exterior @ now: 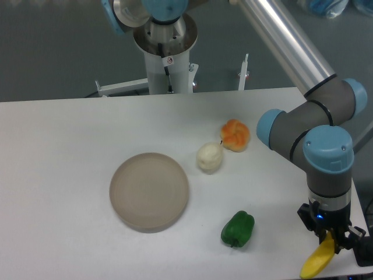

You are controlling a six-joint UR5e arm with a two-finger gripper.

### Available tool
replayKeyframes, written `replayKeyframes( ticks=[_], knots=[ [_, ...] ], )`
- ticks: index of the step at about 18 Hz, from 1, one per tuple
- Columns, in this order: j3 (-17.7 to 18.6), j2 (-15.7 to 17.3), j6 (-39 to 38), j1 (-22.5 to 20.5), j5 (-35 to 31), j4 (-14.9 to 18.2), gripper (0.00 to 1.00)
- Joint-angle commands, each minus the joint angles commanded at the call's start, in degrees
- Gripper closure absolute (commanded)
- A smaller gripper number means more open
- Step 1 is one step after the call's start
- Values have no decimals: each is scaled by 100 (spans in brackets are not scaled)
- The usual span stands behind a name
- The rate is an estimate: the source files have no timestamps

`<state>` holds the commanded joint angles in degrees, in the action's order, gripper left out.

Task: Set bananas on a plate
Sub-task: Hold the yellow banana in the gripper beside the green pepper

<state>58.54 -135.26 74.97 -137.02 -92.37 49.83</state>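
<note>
The banana (317,262) is bright yellow and is held in the air above the front right corner of the table, its lower end pointing to the front left. My gripper (330,235) points down at a slant over the banana's upper end, and its black fingers (341,240) stand on either side of it. The fingers appear closed on the banana. The plate (149,191) is a round grey-beige dish left of the table's middle, far to the left of the gripper, with nothing on it.
A green bell pepper (238,228) lies between the plate and the gripper. A white garlic-like item (209,157) and an orange pumpkin-like item (235,135) sit behind it. The arm's base column (167,55) stands at the back. The table's right edge is close to the gripper.
</note>
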Motion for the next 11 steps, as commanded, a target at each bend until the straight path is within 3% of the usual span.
replayKeyframes(
  ticks=[8, 11],
  knots=[
    [52, 9, -44, 35, -9, 0, 92],
    [350, 289, -140, 61, -26, 18, 92]
  ],
)
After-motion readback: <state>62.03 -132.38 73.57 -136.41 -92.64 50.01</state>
